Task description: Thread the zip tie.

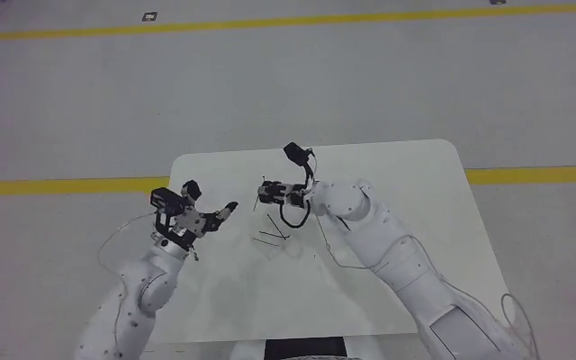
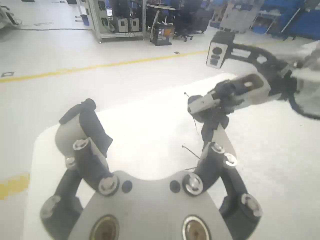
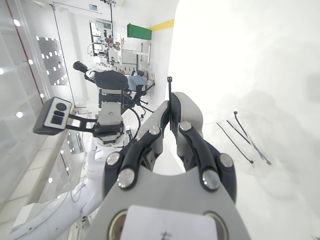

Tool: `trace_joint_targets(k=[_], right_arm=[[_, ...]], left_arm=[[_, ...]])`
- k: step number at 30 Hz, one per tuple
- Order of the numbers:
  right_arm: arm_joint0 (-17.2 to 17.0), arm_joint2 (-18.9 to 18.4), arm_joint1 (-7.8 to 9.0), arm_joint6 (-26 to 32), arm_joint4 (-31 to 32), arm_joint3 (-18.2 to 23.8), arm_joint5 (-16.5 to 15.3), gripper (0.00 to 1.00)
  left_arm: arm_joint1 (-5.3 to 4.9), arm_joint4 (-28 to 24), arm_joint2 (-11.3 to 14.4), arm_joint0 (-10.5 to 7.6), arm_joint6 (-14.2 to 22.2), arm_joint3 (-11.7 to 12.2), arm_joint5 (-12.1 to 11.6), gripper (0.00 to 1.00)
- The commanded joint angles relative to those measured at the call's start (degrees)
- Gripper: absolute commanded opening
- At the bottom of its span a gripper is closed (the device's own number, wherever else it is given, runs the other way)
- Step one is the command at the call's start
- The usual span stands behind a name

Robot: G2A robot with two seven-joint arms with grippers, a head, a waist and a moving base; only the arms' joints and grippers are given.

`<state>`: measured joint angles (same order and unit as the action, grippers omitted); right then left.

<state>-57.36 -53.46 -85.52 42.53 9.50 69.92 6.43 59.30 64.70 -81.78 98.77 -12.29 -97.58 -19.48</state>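
Right claw [image 3: 171, 104] clamped on zip tie [image 3: 170, 91], head protruding; left claw [image 2: 150, 118] spread apart, empty. Advice: left pinches free tail, apparently hanging below, steers it squarely into head.

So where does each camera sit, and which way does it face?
Top view: overhead, looking down on the white table; left gripper and right gripper show.
Left wrist view: on that wrist, facing past its open gripper toward the right gripper.
Right wrist view: on that wrist, facing across the table past its gripper, shut on a zip tie.
Shared: spare zip ties in all three.
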Motion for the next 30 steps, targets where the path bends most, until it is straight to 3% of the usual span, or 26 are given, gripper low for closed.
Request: trace_joint_targets(k=[1,2,13,15,16,22,30], right_arm=[[0.2,-0.1,-0.13,0.1,-1.6,-0.6,-0.2,0.0],[0.2,-0.1,-0.13,0.1,-1.6,-0.6,-0.2,0.0],[0.1,-0.1,-0.13,-0.1,-1.6,-0.6,-0.2,0.0],[-0.8,-0.4,-0.15,-2.1,-2.6,-0.2,-0.1,0.0],[-1.2,-0.9,-0.14,-3.1,-3.3,0.0,0.3,0.0],[-2.2,-2.3,-0.2,-6.0,-7.0,0.6,0.6,0.0],[-0.9,-0.9,-1.27,-9.0,-12.0,-1.1,0.3,0.0]], left_arm=[[-0.87,0.2,0.7,-0.07,-1.7,1.1,0.0,1.0],[-1.28,0.1,1.1,-0.19,-2.0,1.3,0.0,1.0],[-1.26,-0.1,1.1,-0.22,-1.9,1.5,0.2,1.0],[-1.08,-0.3,1.6,-0.72,-1.8,2.6,1.3,1.0],[-1.0,0.2,2.3,-0.94,-2.2,3.3,0.8,1.0],[-0.64,-1.2,7.0,-1.98,-10.0,7.3,0.0,1.0],[-0.15,-0.3,13.5,-5.68,-17.8,12.9,0.0,1.0]])
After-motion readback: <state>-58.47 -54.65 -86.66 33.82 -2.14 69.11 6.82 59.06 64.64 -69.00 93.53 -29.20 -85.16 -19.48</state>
